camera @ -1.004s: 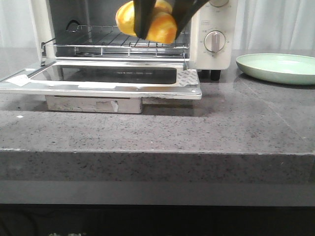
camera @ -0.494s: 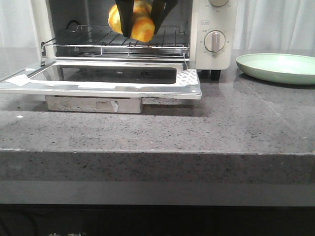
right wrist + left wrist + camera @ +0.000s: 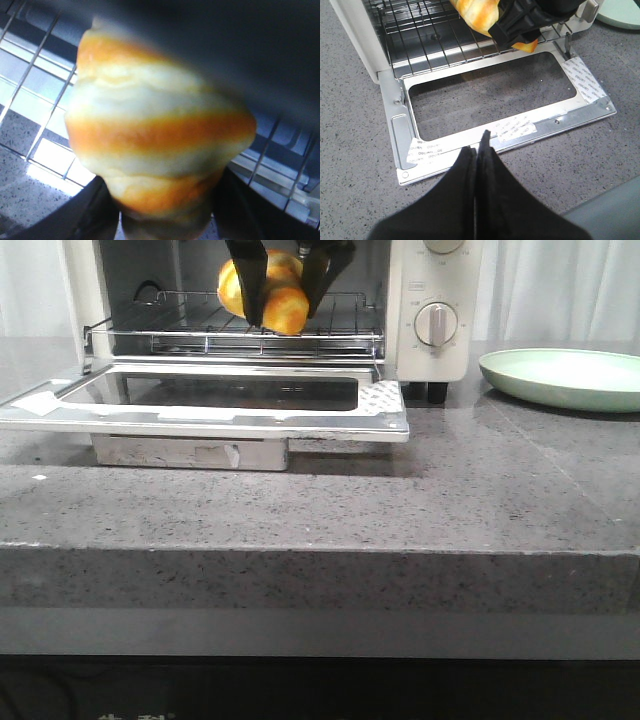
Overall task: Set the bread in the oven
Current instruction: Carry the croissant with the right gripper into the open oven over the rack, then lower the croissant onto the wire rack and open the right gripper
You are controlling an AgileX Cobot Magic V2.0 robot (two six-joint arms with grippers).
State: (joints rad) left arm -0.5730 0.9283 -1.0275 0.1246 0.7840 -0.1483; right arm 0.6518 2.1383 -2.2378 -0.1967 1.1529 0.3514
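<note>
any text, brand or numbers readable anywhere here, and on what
Nothing reads clearly.
Tape strips on the oven door carry small repeated print, too small to read.
Marks around the dial: too small to read.
Pale marks at the front view's bottom edge: cut off, unreadable.

The worktop (image 3: 330, 510) is a grey speckled stone-look slab with a thick front edge. Two items stand directly on it. The oven (image 3: 420, 350), cream-white, sits at the rear left on black feet, its door (image 3: 200, 400) folded down flat toward the front edge, with taped corners. The pale green plate (image 3: 565, 378) rests at the rear right, near the oven but apart from it.
</note>
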